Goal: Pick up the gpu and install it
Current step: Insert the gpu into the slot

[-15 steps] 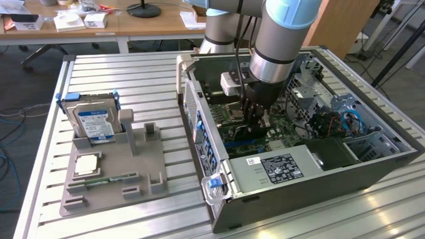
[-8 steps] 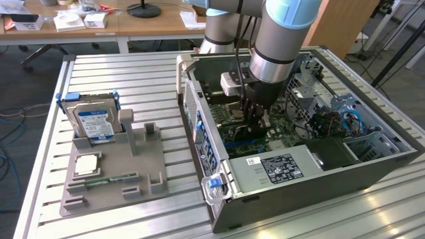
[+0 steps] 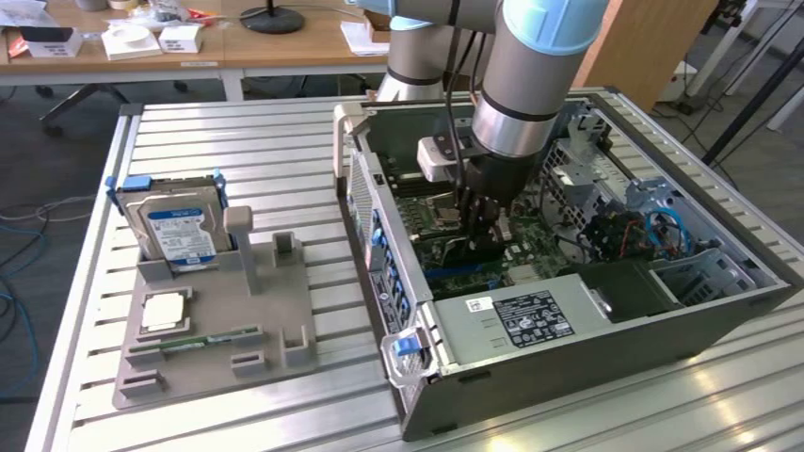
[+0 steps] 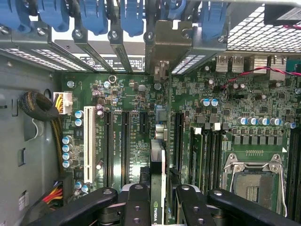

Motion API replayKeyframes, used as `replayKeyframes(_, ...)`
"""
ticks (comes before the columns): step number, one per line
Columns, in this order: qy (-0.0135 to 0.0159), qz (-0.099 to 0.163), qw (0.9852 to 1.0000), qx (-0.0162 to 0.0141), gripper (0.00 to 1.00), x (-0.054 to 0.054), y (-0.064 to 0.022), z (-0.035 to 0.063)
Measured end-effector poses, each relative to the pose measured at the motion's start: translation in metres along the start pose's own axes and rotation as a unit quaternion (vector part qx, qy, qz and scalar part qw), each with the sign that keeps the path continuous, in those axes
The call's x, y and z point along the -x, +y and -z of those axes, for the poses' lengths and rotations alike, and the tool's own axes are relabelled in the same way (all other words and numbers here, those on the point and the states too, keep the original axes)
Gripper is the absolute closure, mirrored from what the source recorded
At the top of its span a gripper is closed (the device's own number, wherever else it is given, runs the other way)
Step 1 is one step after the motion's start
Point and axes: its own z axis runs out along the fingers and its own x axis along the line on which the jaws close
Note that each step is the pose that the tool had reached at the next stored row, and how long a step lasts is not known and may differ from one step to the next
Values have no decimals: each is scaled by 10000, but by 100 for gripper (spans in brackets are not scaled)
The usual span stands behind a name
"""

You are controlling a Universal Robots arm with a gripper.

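Tool [image 4: 161, 200] half-closed, gripping the gpu [image 4: 157, 174] edge-on between its fingers, inside the computer case [image 3: 566, 367] at the exterior view's centre, above motherboard [image 4: 122, 99] slots, card mostly hidden by fingers, seating unclear

the things stand on a metal table [image 3: 226, 141] whose top is made of long silver profiles with narrow slots between them. directly on it, toward the exterior view's left, lies a flat grey holder plate [image 3: 220, 320] with raised posts and pockets. near it, toward the exterior view's right, a dark computer case [image 3: 603, 367] lies on its side with the open face up. a strip of bare table shows between the two.
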Motion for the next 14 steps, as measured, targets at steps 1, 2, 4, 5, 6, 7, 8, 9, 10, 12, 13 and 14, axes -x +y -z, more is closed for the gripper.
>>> replayKeyframes(1, 0, 0, 10000, 0, 74, 0, 0, -5)
replayKeyframes(2, 2, 0, 10000, 1, 74, -1, 0, -5)
replayKeyframes(4, 2, 0, 10000, 1, 74, -1, 0, -5)
replayKeyframes(5, 3, 0, 10000, 1, 74, -1, 0, -5)
replayKeyframes(6, 2, 0, 10000, 1, 74, -1, 1, -9)
replayKeyframes(7, 1, 1, 10000, 0, 74, -1, 1, -14)
replayKeyframes(8, 2, 1, 10000, 1, 74, -1, 1, -15)
replayKeyframes(9, 2, 1, 10000, 1, 74, -1, 1, -15)
replayKeyframes(10, 3, 0, 10000, 1, 74, -1, 2, -15)
replayKeyframes(12, 2, 0, 10000, 1, 74, -1, 2, -15)
replayKeyframes(13, 2, 0, 10000, 1, 74, -1, 2, -16)
replayKeyframes(14, 2, 0, 10000, 1, 74, -1, 2, -16)
